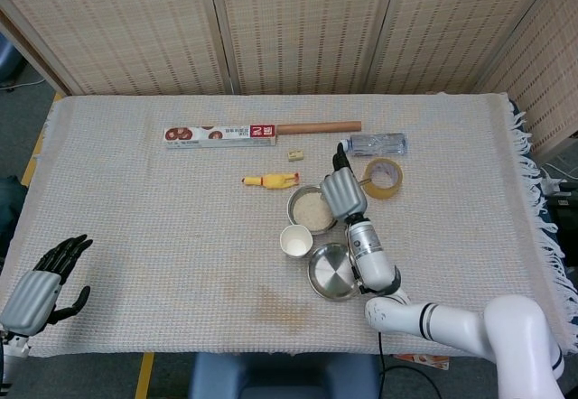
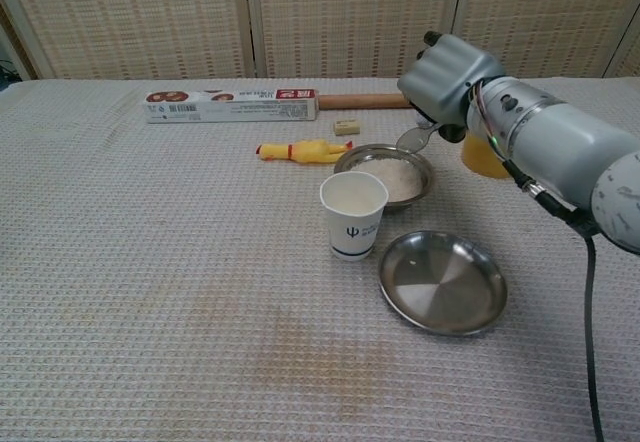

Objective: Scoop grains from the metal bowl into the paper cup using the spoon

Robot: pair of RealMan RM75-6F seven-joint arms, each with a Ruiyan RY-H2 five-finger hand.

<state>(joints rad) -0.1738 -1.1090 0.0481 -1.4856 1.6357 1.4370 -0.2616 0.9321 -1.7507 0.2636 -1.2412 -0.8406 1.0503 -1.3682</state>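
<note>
- One spoon (image 2: 413, 139) held in the right robot hand (image 2: 447, 79), bowl end tilted down just above the far right rim of the metal bowl (image 2: 386, 175); not clear if it touches the grains.
- Metal bowl of pale grains sits near bench centre, toward the right; in head view the right robot hand (image 1: 341, 193) covers its right rim.
- Paper cup (image 2: 352, 214) upright, just in front of the bowl on its near-left side, close to touching.
- Empty metal plate (image 2: 442, 282) near-right of the cup, toward the near edge.
- Left robot hand (image 1: 41, 280) hovers above the near left corner of the bench (image 1: 163, 236), fingers spread, holding nothing.
- Yellow rubber chicken (image 2: 300, 150) lies left of the bowl.
- Tape roll (image 1: 384, 177) right of the bowl, behind the right arm.
- Water bottle (image 1: 377, 143) lying flat beyond the tape.
- Long box (image 2: 232, 105) and a brown rolling pin (image 1: 318, 128) lie in line near the far edge; small eraser-like block (image 2: 346, 127) just in front of them.
</note>
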